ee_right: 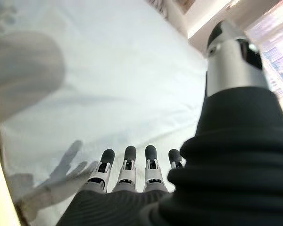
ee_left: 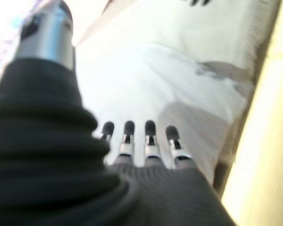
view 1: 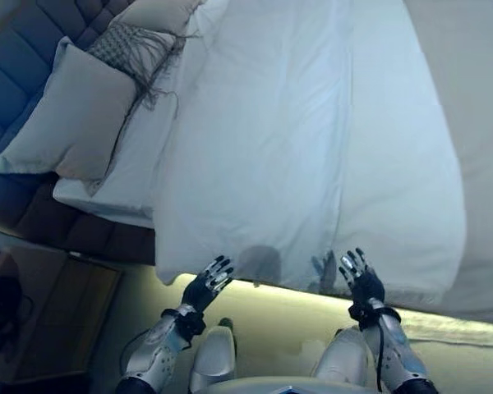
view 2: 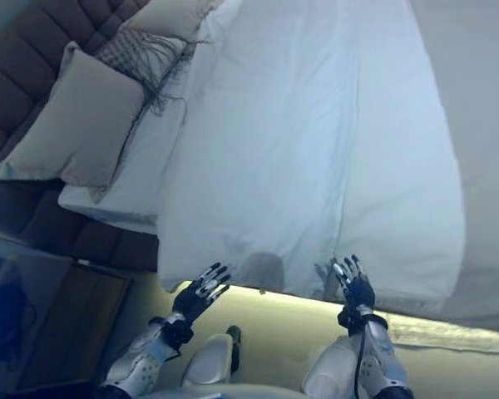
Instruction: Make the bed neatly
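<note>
A white duvet (view 1: 312, 139) lies spread over the bed, its near edge hanging over the bed's side. Grey pillows (view 1: 74, 115) and a fringed cushion (view 1: 131, 49) lie at the bed's head on the left, by a dark tufted headboard (view 1: 16, 74). My left hand (view 1: 207, 284) is open, fingers straight, just short of the duvet's near edge. My right hand (view 1: 360, 279) is open, fingers straight, at the duvet's near edge to the right. Both wrist views show straight fingers (ee_left: 137, 136) (ee_right: 127, 162) above the white cloth, holding nothing.
A dark bedside table (view 1: 41, 312) stands at the lower left. A lit strip (view 1: 296, 291) runs along the bed's base under the duvet's edge. A beige cover (view 1: 476, 107) lies on the bed's right side.
</note>
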You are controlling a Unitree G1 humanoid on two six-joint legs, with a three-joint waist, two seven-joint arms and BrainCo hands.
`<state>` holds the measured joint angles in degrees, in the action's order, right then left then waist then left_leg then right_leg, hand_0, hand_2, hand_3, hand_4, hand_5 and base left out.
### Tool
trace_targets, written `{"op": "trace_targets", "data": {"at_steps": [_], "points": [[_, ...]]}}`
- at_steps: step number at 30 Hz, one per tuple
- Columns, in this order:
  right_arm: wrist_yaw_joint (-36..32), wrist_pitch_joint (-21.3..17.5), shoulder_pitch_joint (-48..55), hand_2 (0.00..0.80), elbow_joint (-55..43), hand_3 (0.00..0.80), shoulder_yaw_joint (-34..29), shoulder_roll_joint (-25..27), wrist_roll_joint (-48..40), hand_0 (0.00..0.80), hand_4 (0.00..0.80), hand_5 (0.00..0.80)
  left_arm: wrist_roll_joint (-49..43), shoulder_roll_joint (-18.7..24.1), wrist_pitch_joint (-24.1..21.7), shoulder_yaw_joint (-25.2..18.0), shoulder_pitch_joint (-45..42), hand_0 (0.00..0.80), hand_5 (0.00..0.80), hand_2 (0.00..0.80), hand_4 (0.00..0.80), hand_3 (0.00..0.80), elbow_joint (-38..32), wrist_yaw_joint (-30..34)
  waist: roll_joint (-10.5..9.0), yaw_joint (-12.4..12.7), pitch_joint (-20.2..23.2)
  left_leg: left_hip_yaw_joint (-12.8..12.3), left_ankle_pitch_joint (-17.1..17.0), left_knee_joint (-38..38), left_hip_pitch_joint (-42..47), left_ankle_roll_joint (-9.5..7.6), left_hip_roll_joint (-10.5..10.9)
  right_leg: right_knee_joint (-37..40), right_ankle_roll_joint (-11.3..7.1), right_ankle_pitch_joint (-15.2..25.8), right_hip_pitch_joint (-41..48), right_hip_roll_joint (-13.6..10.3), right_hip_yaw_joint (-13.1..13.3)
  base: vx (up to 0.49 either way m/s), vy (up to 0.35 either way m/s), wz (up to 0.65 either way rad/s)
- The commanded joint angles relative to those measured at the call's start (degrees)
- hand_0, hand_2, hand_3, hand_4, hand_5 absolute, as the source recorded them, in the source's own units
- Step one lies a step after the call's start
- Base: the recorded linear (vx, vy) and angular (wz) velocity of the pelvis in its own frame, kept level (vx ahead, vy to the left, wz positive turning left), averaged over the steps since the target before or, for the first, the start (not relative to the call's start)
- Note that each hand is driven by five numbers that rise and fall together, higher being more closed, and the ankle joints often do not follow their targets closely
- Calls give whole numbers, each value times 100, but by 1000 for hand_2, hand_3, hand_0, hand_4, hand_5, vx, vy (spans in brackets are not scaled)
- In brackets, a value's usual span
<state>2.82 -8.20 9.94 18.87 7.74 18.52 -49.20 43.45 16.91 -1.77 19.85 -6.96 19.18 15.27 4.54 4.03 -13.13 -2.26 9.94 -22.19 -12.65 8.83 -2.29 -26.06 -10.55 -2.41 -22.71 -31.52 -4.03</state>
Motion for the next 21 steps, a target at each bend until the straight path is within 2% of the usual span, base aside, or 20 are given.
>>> {"op": "trace_targets", "data": {"at_steps": [1, 2, 3, 4, 6, 7, 9, 12, 14, 15, 16, 18, 19, 21], "points": [[-590, 286, -131, 0, -429, 0, 124, -225, -372, 0, 0, 0, -414, 410, -485, -593, -424, 0, 0, 0, 0, 0, -735, -469, -48, 367, -157, 397, -480, 677, 546, -550, -325, -602, -171, 1065, 257, 290, -180, 141, 263, -115], [-654, 297, -148, 0, -376, 0, 216, -262, -333, 0, 0, 0, -639, 490, -644, -636, -502, 0, 0, 0, 0, 0, -731, -635, -70, 406, -109, 397, -528, 736, 563, -603, -312, -562, -141, 981, 235, 440, -280, 109, 126, -160], [-712, 246, -187, 0, -286, 0, 305, -285, -393, 0, 0, 0, -856, 601, -929, -578, -499, 0, 0, 0, 0, 0, -637, -804, -150, 425, -95, 409, -538, 712, 502, -599, -294, -6, -89, 848, 419, 624, -325, 66, -7, -147], [-746, 228, -177, 0, -271, 0, 362, -330, -473, 0, 0, 0, -1133, 689, -1211, -491, -395, 0, 0, 0, 0, 0, -538, -1069, -194, 376, -95, 450, -564, 672, 345, -604, -252, 352, -51, 869, 509, 808, -203, -18, -13, -83], [-903, 207, -315, 0, -130, 0, 432, -297, -541, 0, 0, 0, -1530, 900, -1619, -463, -55, 0, 0, 0, 0, 0, -401, -1650, -242, 394, -205, 387, -712, 743, 167, -567, -286, 258, -106, 1010, 357, 757, -411, -161, 87, 1], [-691, 203, -520, 0, -40, 0, 519, -222, -445, 0, 0, 0, -1766, 998, -1805, -466, 288, 0, 0, 0, 0, 0, -265, -1941, -260, 408, -336, 396, -789, 820, 62, -456, -396, 377, -133, 940, 180, 733, -481, -227, 79, 15], [-567, 127, -764, 0, -7, 0, 641, -134, -396, 0, 0, 0, -1905, 953, -1828, -400, 718, 0, 0, 0, 0, 0, -159, -2035, -299, 417, -496, 392, -862, 772, -256, -410, -449, 479, -169, 892, -6, 793, -593, -241, 69, 5], [-435, -56, -914, 0, -24, 0, 706, -49, -390, 0, 0, 0, -2157, 907, -1920, -188, 1127, 0, 0, 0, 0, 0, 94, -2043, -343, 380, -645, 342, -983, 824, -535, -341, -504, 359, -233, 913, -345, 751, -676, -136, 87, 16], [-264, -175, -1037, 0, -42, 0, 702, 37, -388, 0, 0, 0, -3190, 899, -2141, 10, 1510, 0, 0, 0, 0, 0, 309, -2910, -342, 302, -789, 278, -1055, 857, -712, -320, -519, 262, -251, 909, -581, 762, -669, -133, 134, 10], [-193, -235, -1088, 0, -39, 0, 704, 78, -417, 0, 0, 0, -3934, 916, -2139, 87, 1697, 0, 0, 0, 0, 0, 393, -3623, -338, 272, -841, 290, -1088, 867, -800, -320, -498, 258, -261, 938, -688, 770, -645, -121, 180, 0], [-109, -255, -1146, 0, -49, 0, 707, 121, -428, 0, 0, 0, -5178, 999, -1957, 169, 1900, 0, 0, 0, 0, 0, 459, -4627, -324, 229, -889, 286, -1112, 861, -883, -324, -482, 214, -271, 971, -820, 770, -611, -94, 195, -1], [-39, -262, -1225, 0, -65, 0, 710, 184, -401, 0, 0, 0, -6582, 1181, -1378, 266, 2215, 0, 0, 0, 0, 0, 526, -5883, -313, 179, -938, 275, -1109, 833, -987, -332, -443, 160, -280, 1020, -1009, 771, -554, -46, 209, 2], [-13, -284, -1240, 0, -69, 0, 748, 236, -388, 0, 0, 0, -7193, 1260, -1012, 264, 2365, 0, 0, 0, 0, 0, 529, -6252, -312, 156, -959, 284, -1090, 810, -1026, -342, -416, 130, -287, 1041, -1103, 782, -510, -7, 215, 0], [20, -271, -1247, 0, -101, 0, 768, 299, -343, 0, 0, 0, -7786, 1353, -661, 216, 2503, 0, 0, 0, 0, 0, 618, -6658, -305, 119, -983, 272, -1029, 731, -1090, -366, -357, 90, -293, 1049, -1229, 828, -418, 1, 210, -4]]}}
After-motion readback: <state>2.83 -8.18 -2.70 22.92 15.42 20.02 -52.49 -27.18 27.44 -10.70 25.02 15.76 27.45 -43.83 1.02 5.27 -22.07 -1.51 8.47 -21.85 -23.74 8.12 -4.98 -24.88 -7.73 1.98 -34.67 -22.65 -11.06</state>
